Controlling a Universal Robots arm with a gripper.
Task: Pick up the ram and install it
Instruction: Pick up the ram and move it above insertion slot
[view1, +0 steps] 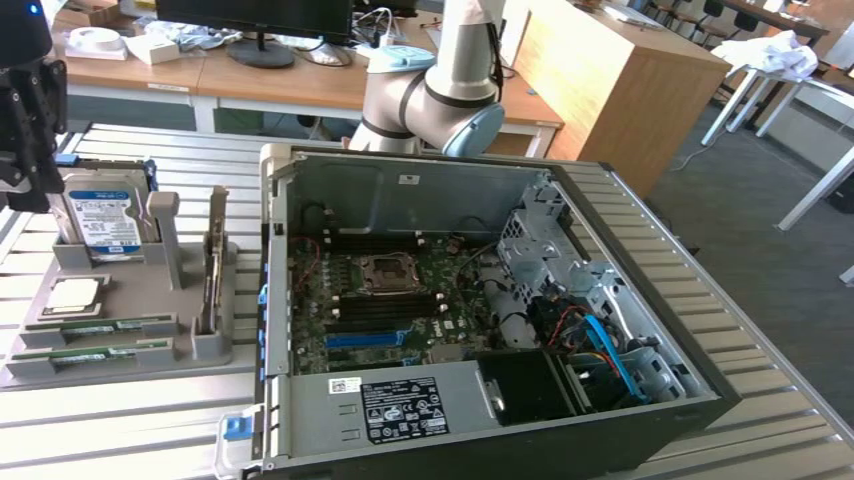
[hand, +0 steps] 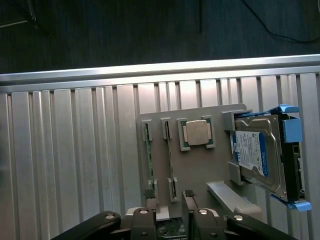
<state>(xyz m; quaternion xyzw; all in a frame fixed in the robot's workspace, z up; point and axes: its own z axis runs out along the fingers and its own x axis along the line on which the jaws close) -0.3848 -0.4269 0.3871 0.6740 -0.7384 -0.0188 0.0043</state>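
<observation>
Two ram sticks (view1: 100, 324) (view1: 94, 352), thin green boards, rest in slots at the near end of a grey holder tray (view1: 134, 300) at the exterior view's left. The wrist view sees them edge-on as ram sticks (hand: 148, 160) (hand: 170, 160). My gripper (view1: 24, 195) hangs high above the tray's near end, in line with the sticks, with the hard drive off to the side. In the wrist view my gripper (hand: 170, 227) has its fingers (hand: 142, 225) spread apart with nothing between them. The open computer case (view1: 641, 250) shows its motherboard (view1: 387, 300) with dark memory slots beside the processor socket.
The tray also holds a blue-labelled hard drive (view1: 104, 220) (hand: 257, 157), a square silver processor chip (view1: 74, 293) (hand: 196, 134) and an upright grey post (view1: 214, 270). All stand on a ribbed metal table (view1: 120, 430). The robot arm (view1: 454, 90) rises behind the case.
</observation>
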